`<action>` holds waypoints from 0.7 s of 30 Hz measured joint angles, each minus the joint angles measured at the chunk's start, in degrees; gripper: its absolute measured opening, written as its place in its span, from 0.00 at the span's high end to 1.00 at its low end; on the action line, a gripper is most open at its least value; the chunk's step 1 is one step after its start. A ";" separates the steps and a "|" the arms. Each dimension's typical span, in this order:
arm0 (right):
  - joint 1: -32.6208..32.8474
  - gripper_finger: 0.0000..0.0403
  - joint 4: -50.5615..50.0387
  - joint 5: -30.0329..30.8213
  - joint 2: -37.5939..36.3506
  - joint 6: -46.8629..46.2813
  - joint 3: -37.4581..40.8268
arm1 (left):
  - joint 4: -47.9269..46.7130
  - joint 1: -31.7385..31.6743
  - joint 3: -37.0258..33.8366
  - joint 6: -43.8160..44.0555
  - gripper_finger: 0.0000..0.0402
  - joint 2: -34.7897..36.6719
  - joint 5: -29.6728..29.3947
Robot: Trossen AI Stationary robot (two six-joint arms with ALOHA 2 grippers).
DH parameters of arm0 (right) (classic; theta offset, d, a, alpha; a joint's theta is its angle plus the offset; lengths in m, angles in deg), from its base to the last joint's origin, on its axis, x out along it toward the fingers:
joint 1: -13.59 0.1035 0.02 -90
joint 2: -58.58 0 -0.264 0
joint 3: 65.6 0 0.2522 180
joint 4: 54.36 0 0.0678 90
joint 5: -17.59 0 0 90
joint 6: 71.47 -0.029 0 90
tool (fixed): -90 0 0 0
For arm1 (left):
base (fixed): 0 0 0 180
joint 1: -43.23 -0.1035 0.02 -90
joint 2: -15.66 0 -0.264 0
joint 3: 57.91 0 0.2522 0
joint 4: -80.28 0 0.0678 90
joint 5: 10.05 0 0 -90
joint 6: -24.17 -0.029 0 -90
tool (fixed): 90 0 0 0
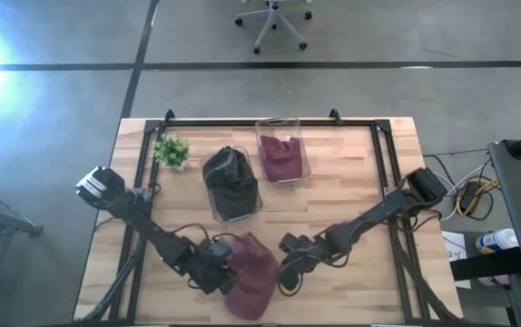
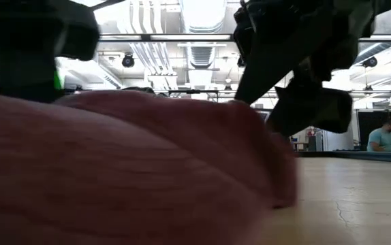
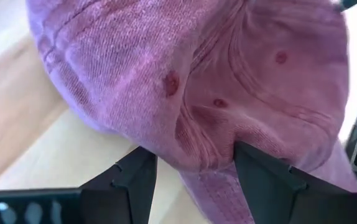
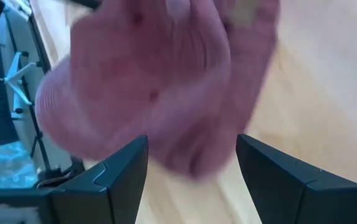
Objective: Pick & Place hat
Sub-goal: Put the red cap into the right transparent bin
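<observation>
Honestly the maroon hat [image 1: 250, 272] looks soft and floppy, so it's best pinched at the brim edge, flanked by the left tool [image 1: 213, 266] and right tool [image 1: 288, 271], both partly open

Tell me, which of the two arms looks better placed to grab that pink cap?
Probably the left. Both grippers stand open at the hat, one on each side, but the left gripper already has the cap's edge between its fingers, while the right gripper seems to sit just short of the fabric.
</observation>
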 joint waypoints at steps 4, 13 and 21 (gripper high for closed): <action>-1.09 0.41 0.22 0.20 0.00 1.66 0.86 | 3.18 -1.73 0.02 -4.66 0.49 -0.22 -0.87; -2.84 0.41 0.23 -0.44 0.00 4.45 2.54 | 2.44 -3.26 3.33 -13.95 0.49 0.74 -5.85; -2.93 0.41 0.07 -0.42 -0.64 10.77 1.18 | -1.66 -3.99 4.74 -13.76 0.49 0.92 -8.58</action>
